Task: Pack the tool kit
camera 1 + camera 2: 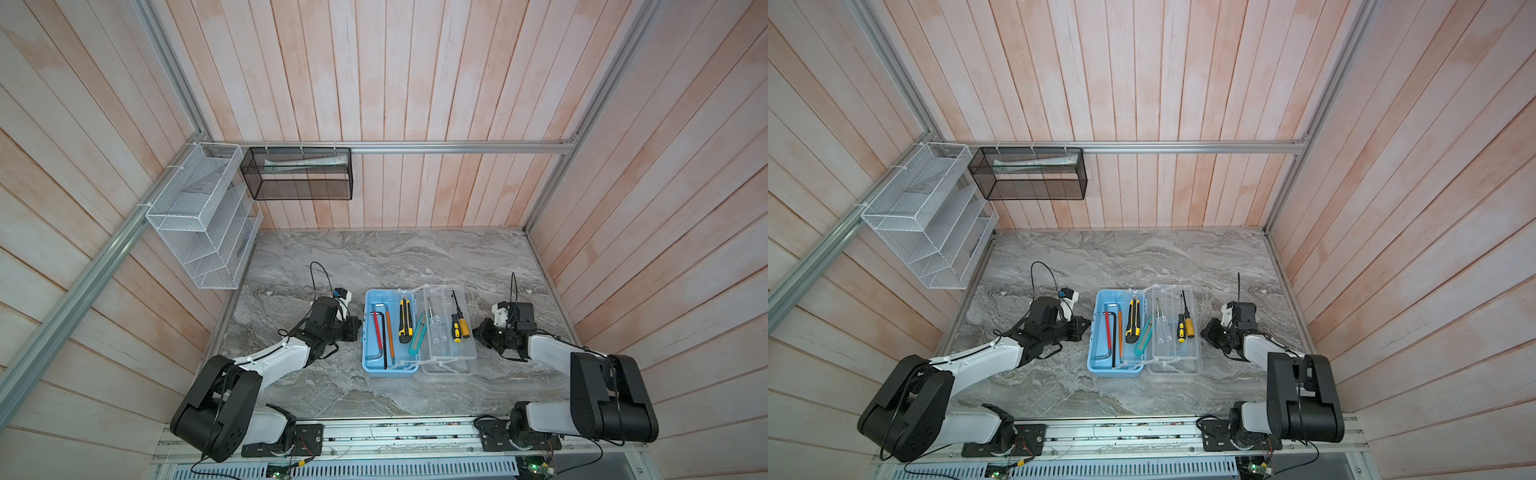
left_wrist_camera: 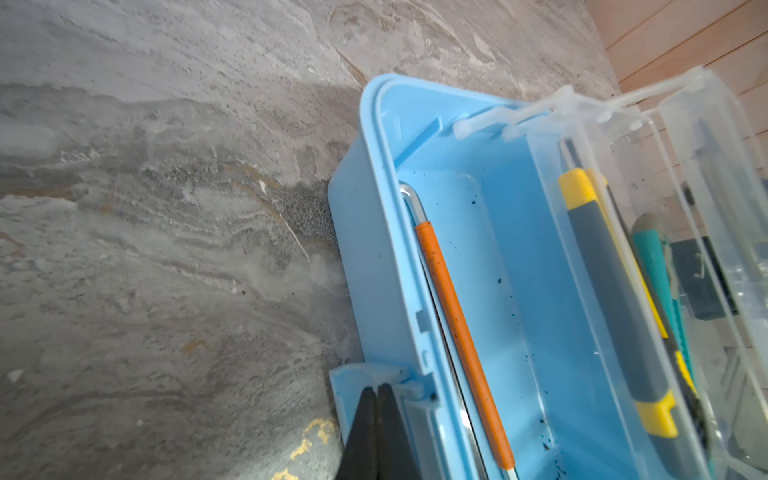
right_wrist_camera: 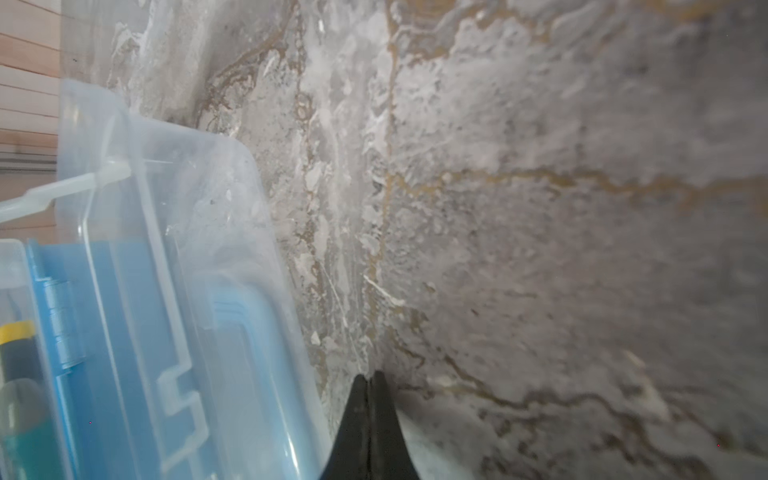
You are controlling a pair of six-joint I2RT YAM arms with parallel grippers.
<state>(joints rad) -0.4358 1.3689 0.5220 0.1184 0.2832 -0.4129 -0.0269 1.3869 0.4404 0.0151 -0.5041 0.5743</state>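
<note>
1. A white wire rack [image 1: 195,216] hangs on the left wall above the counter's [image 1: 374,257] far left corner, with a black mesh basket [image 1: 297,174] on the back wall beside it.
2. The left gripper [image 1: 356,328] is pinched tight on nothing. Its tips are at the latch on the left wall of the tool kit box [image 1: 388,372]; contact cannot be told.
3. The light blue box sits mid-counter, nearer the front edge, and is open. A red hex key [image 1: 377,330], an orange-sleeved hex key [image 1: 390,332] and a yellow-black utility knife [image 1: 404,322] lie inside.
4. A teal utility knife [image 1: 417,334] leans across the seam between the box and its clear lid [image 1: 449,363].
5. The lid lies flat to the box's right and holds clear-handled screwdrivers [image 1: 434,324] and yellow-black screwdrivers [image 1: 457,326].
6. The right gripper [image 1: 478,332] is pressed closed and empty, just beside the lid's right edge.
</note>
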